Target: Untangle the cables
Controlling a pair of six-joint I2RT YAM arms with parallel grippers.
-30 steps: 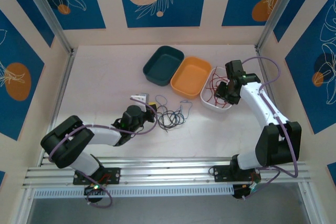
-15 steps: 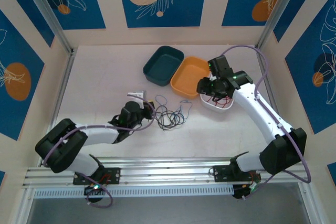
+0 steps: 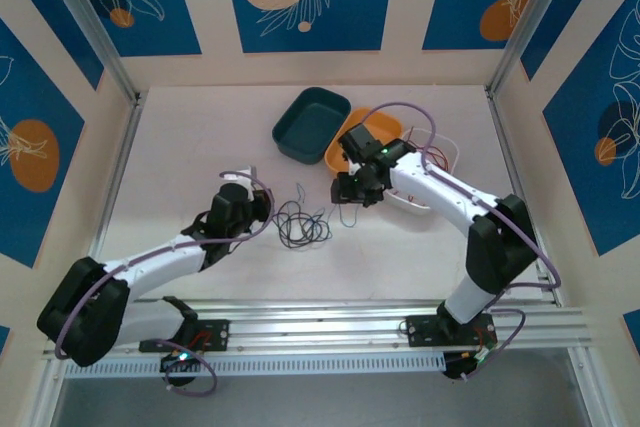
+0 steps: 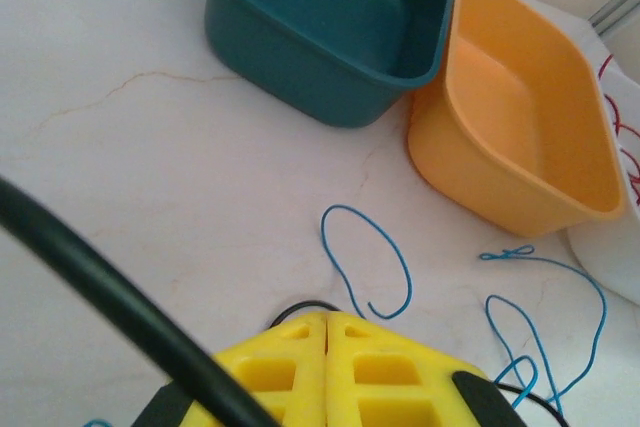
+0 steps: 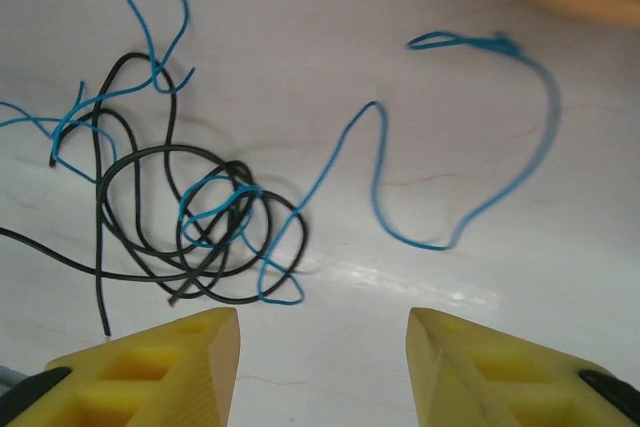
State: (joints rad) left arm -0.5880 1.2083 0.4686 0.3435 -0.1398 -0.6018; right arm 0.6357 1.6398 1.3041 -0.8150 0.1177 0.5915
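The cables (image 3: 300, 225), black and blue, are seen as a loose tangle on the table (image 3: 180, 137), on the near side of the bins and between the two grippers. A teal bin (image 4: 290, 67) is placed at the far side, with its bare floor seen inside. An orange bin (image 4: 480, 187) is set touching it on the right, also with a bare floor. In the white bin (image 4: 605, 247) further right, red wires (image 4: 606, 69) are held. The right gripper (image 5: 325, 347) is kept above the tangle with jaws spread. The left gripper (image 4: 327, 347) is pressed together; whether a wire is pinched cannot be told.
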